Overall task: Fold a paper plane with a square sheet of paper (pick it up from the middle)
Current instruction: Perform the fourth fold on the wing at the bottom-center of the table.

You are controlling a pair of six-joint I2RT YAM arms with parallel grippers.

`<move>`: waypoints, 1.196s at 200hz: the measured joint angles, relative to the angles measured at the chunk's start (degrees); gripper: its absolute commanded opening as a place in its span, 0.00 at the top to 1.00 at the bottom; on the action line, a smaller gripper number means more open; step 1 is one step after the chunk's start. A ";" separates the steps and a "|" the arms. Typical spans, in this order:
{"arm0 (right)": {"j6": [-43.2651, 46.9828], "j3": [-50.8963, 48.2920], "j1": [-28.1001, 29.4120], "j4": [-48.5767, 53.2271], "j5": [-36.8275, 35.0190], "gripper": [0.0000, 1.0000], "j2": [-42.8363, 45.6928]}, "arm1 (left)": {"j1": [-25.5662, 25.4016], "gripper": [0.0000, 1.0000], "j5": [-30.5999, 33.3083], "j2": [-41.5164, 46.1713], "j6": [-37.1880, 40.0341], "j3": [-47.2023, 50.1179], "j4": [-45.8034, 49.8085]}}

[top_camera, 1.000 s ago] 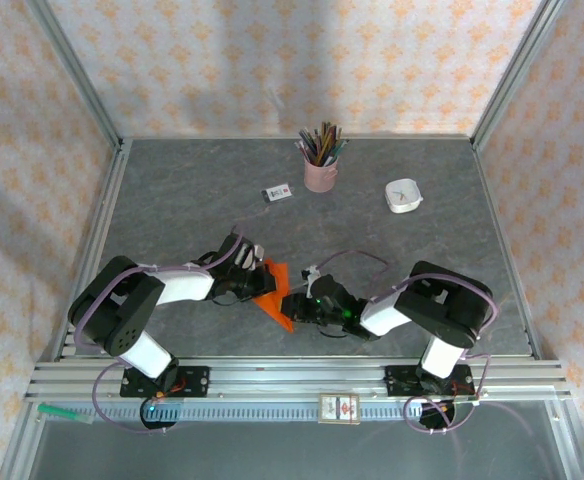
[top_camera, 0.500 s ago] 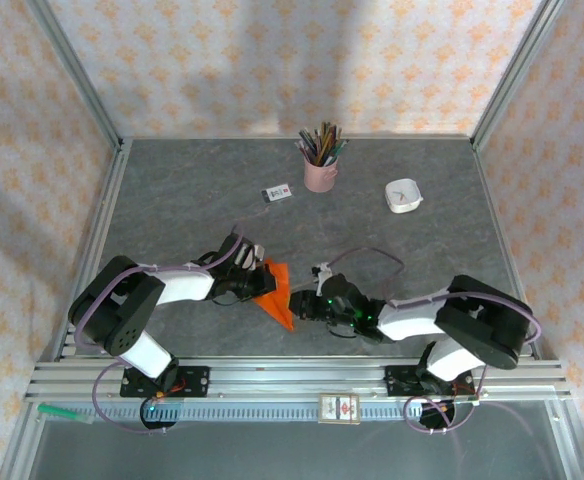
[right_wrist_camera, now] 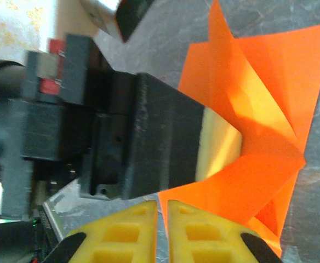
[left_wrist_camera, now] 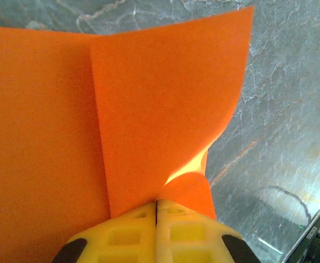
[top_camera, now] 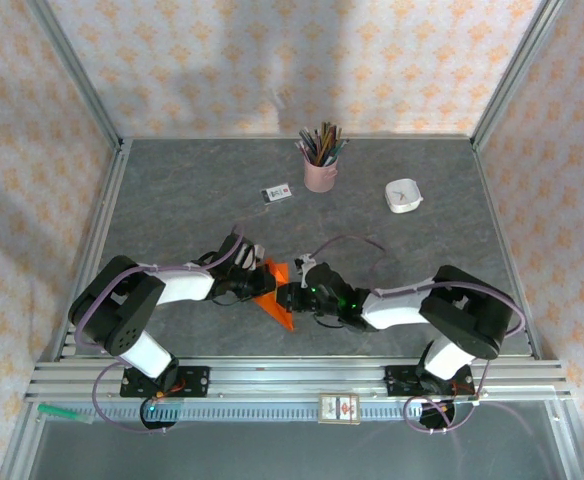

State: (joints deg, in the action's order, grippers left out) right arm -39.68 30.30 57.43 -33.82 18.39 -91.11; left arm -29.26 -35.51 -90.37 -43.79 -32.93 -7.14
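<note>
Position of right gripper (top_camera: 292, 297) has changed: its arm, swung out toward the right edge of the desk (top_camera: 192, 200) half a second ago, is drawn back in, and the tool sits against the square sheet of paper (top_camera: 280, 312) again. Its jaws stand nearly together, leaving a thin slit with no paper visible between them. Opposite, the left gripper (left_wrist_camera: 156, 204) is clamped tight on a folded edge of the sheet. The orange sheet, partly folded with flaps raised, lies by the desk's near edge, between the arm bases. Judgement: right arm is re-approaching to press or regrasp a crease; plane not yet formed.
</note>
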 measured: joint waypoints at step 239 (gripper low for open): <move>8.57 1.40 5.38 12.79 -2.36 0.86 6.29 | 0.04 0.90 -0.02 -0.90 0.22 -0.42 -0.42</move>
State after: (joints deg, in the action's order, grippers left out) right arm -31.11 31.70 62.81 -21.04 16.03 -84.82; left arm -29.21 -35.53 -91.26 -43.57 -33.34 -7.55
